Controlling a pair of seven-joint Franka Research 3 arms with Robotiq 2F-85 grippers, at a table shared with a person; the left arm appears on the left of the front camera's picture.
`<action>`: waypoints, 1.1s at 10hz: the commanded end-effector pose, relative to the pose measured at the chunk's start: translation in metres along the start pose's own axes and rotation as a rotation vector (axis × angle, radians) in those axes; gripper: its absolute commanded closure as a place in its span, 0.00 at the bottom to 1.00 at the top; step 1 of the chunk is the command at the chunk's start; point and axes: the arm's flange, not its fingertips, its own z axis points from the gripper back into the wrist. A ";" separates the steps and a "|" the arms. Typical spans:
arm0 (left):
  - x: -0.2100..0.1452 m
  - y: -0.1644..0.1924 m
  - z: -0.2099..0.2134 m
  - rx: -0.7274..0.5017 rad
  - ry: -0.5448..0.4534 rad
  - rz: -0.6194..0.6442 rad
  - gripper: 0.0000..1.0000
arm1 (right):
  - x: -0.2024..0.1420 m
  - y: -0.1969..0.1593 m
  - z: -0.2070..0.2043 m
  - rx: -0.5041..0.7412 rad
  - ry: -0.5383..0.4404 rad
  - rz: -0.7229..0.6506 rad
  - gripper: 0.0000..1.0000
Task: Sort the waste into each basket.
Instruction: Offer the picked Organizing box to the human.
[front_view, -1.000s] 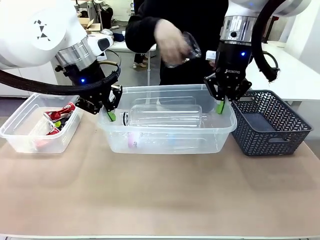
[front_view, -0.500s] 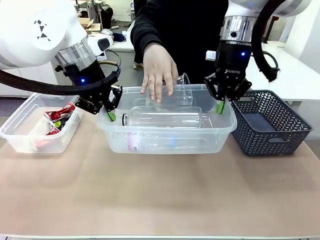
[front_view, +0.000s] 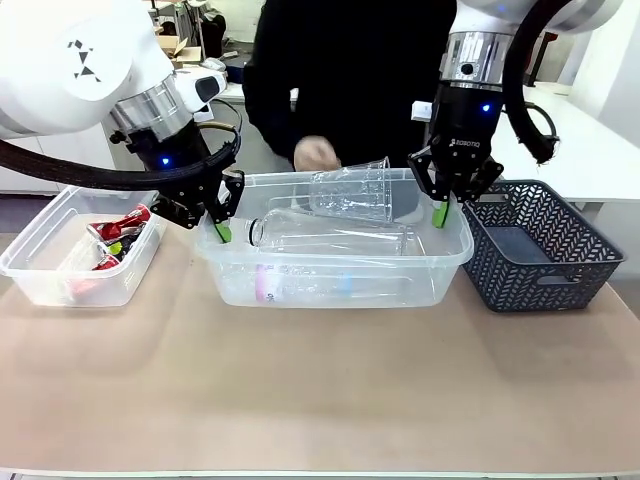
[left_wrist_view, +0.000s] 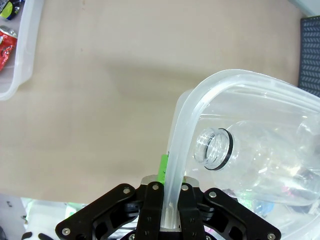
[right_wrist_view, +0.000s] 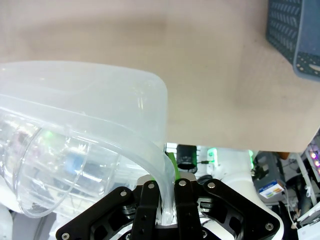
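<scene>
Front view: clear bottles (front_view: 335, 232) lie piled in the big clear tub (front_view: 440, 270) at the middle of a tan tabletop (front_view: 320, 390). Left gripper (front_view: 221, 232) is clamped on the tub's left rim, right gripper (front_view: 440, 213) on its right rim. Red cans (front_view: 120, 228) sit in a smaller tub (front_view: 40, 270) at left. A dark lattice basket (front_view: 530, 250) stands at right. A person's hand (front_view: 316, 155) hovers behind the big tub, with cluttered white tables beyond.

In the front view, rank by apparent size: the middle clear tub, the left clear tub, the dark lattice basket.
1. Middle clear tub, clearly largest.
2. Left clear tub and dark lattice basket: they look about alike, so no ranking between them.
</scene>
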 end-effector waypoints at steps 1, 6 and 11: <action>0.003 0.008 0.005 -0.005 -0.024 0.022 1.00 | -0.002 0.000 0.001 -0.005 0.005 0.003 1.00; 0.003 0.008 0.005 -0.005 -0.024 0.022 1.00 | -0.002 0.000 0.001 -0.005 0.005 0.003 1.00; 0.003 0.008 0.005 -0.005 -0.024 0.022 1.00 | -0.002 0.000 0.001 -0.005 0.005 0.003 1.00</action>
